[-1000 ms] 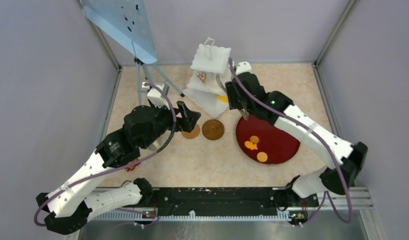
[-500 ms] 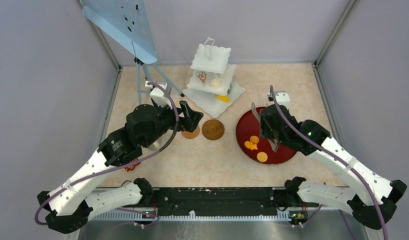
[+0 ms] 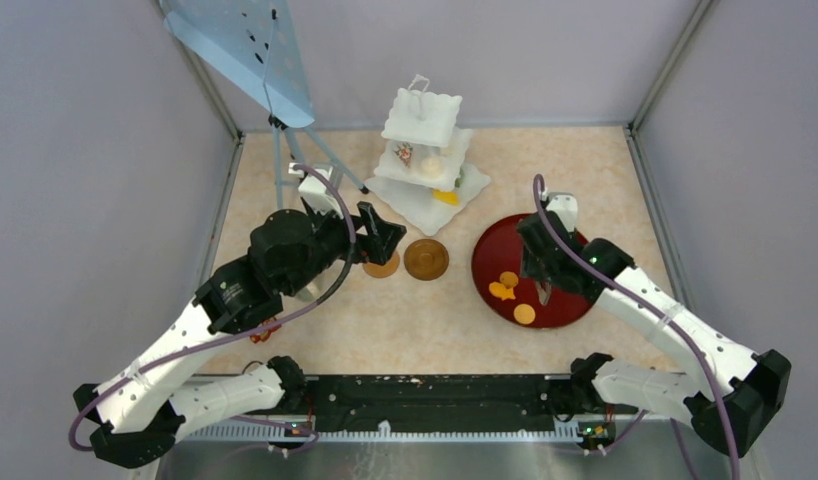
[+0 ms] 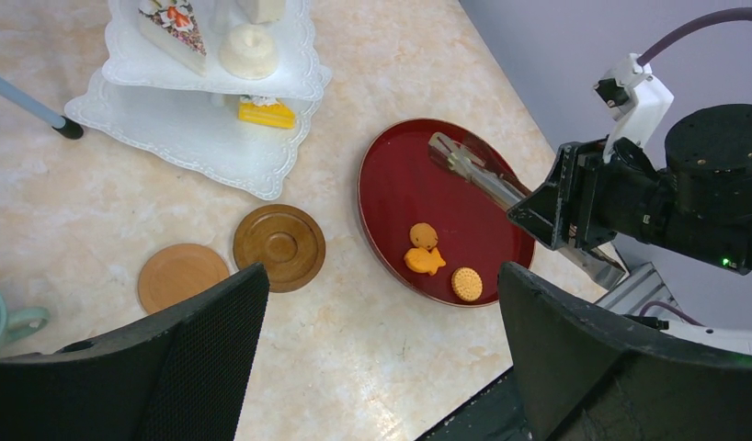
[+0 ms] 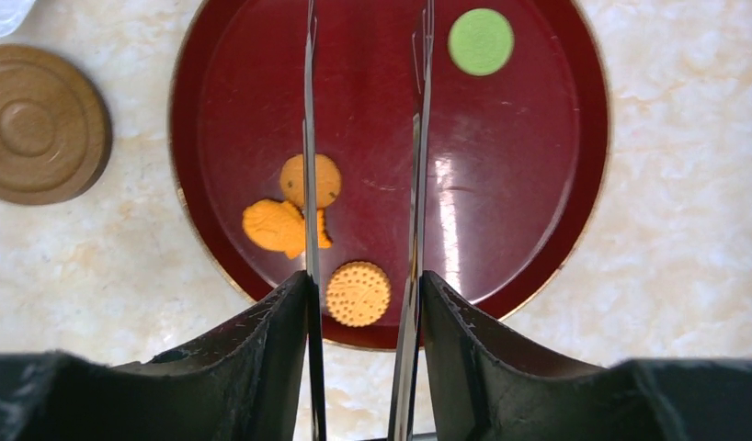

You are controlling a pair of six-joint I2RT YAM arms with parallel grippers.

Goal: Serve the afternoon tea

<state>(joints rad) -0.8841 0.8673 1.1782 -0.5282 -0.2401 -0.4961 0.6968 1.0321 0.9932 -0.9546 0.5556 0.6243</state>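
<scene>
the right gripper point(image 5: 363, 294) clamps the tongs point(image 5: 310, 138) and squeezes the two blades narrow but not together, with nothing caught between them. the blades hang over the red tray point(image 5: 524, 175), where the dotted biscuit point(image 5: 358, 293) shows between them and the fish point(image 5: 273, 226) and orange disc point(image 5: 328, 180) lie under one blade. a green round point(image 5: 481, 41) sits near the far rim. a second ago this arm was up at the tiered stand point(image 3: 425, 150); it has swung back, which reads as lining up the next sweet to fetch. the left gripper point(image 3: 380, 230) stays wide open and empty above the coasters point(image 4: 279, 247).
</scene>
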